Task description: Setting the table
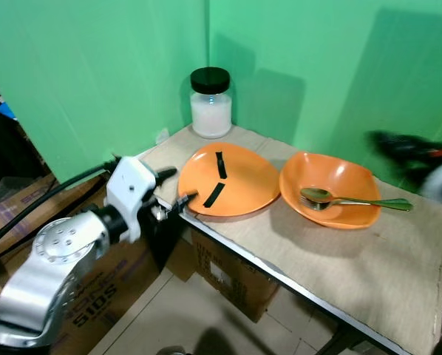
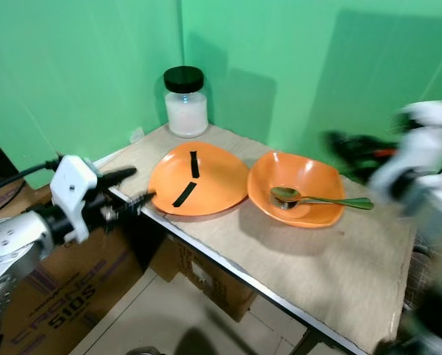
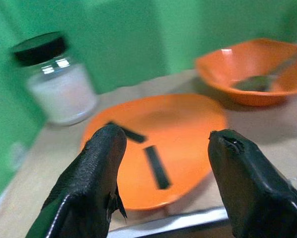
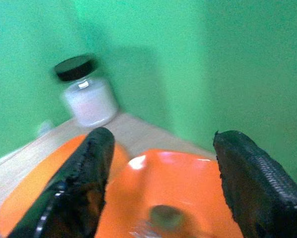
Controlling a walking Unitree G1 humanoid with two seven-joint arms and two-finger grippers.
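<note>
From my head view, my left hand [image 1: 171, 188] waits at the surface [image 1: 339, 259] edge, fingers wide, just beside the orange plate [image 1: 232, 180]. In the left wrist view, I should center its rim. In the right wrist view, my right hand [image 4: 161, 188] hovers wide to the right of the bowl [image 4: 188, 183] with a spoon [image 1: 354, 200].

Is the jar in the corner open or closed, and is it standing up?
Closed and upright: the jar stands on the table with its black lid on top.
</note>
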